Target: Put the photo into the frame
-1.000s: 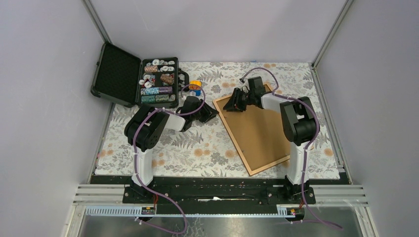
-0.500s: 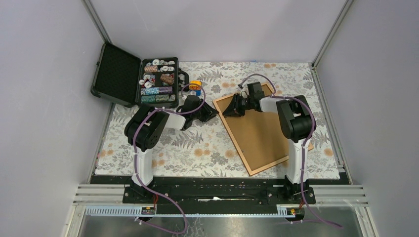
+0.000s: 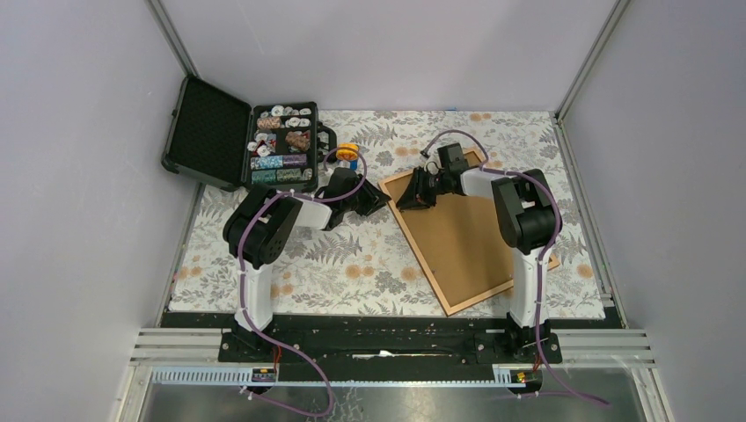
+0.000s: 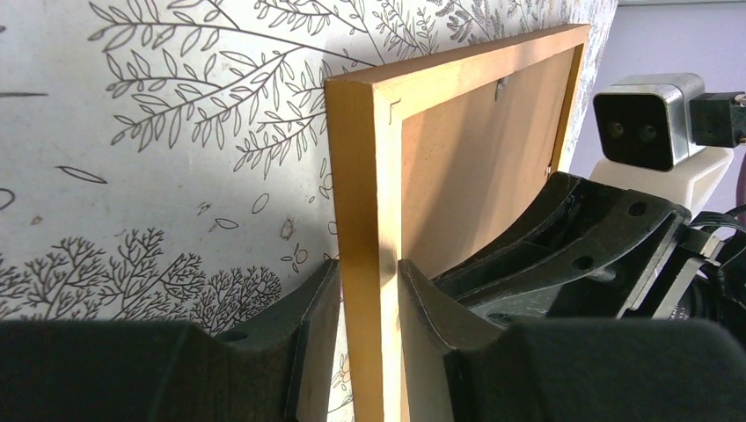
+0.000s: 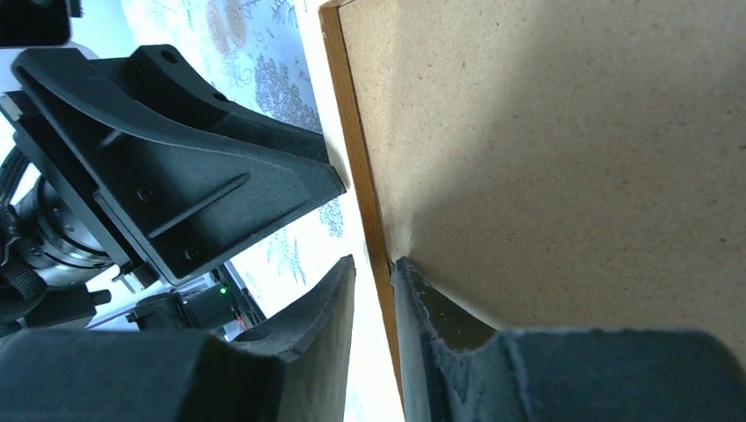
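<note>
Nothing legible anywhere from my seat.

Checked:
- frame [image 3: 457, 237], back side up, at 3 o'clock on the surface [image 3: 352, 272]: plain brown board and bare wood rim, also in both wrist close-ups.
- Open black case [image 3: 207, 132] at 10 o'clock: patterned round tokens [image 3: 281, 145] inside, any print too small to make out.
- Silver wrist camera [image 4: 647, 119] housing: no marking I can read.
- Surface cloth: leaf-and-flower pattern only.

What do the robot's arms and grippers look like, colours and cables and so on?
Both the left arm and right arm have bulky black joint housings and white links. A purple cable runs along each. The left gripper and right gripper have matte black, wedge-shaped fingers; a silver two-lens camera sits on the right wrist.
</note>
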Action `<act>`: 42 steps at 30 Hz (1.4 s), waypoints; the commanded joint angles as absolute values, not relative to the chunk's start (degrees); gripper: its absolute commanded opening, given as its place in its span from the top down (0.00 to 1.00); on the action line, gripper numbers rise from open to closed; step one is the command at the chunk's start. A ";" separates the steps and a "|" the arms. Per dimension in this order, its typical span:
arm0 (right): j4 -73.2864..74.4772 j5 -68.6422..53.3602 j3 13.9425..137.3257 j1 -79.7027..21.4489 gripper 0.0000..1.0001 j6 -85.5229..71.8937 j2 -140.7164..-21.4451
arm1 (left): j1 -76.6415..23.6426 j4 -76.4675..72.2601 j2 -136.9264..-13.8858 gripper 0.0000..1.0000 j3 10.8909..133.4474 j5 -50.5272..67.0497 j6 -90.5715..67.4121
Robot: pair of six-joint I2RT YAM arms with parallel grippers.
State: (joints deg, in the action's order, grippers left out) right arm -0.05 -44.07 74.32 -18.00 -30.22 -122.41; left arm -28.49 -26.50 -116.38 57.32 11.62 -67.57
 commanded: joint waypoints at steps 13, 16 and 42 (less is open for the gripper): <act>26.12 -24.35 72.92 -19.97 0.34 -15.32 -100.32 | -28.21 -29.05 -116.56 0.59 56.24 12.72 -64.58; 28.91 -18.71 68.16 -21.82 0.24 -13.69 -94.62 | -28.43 -32.96 -114.77 0.51 53.52 12.77 -63.53; 31.52 13.05 42.54 -48.96 0.78 -40.00 -83.39 | -31.63 -41.86 -90.57 0.26 29.65 6.92 -58.01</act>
State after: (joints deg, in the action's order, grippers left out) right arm 32.88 4.08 42.83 -47.70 -33.06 -80.64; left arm -31.62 -37.71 -94.43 32.03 10.15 -58.43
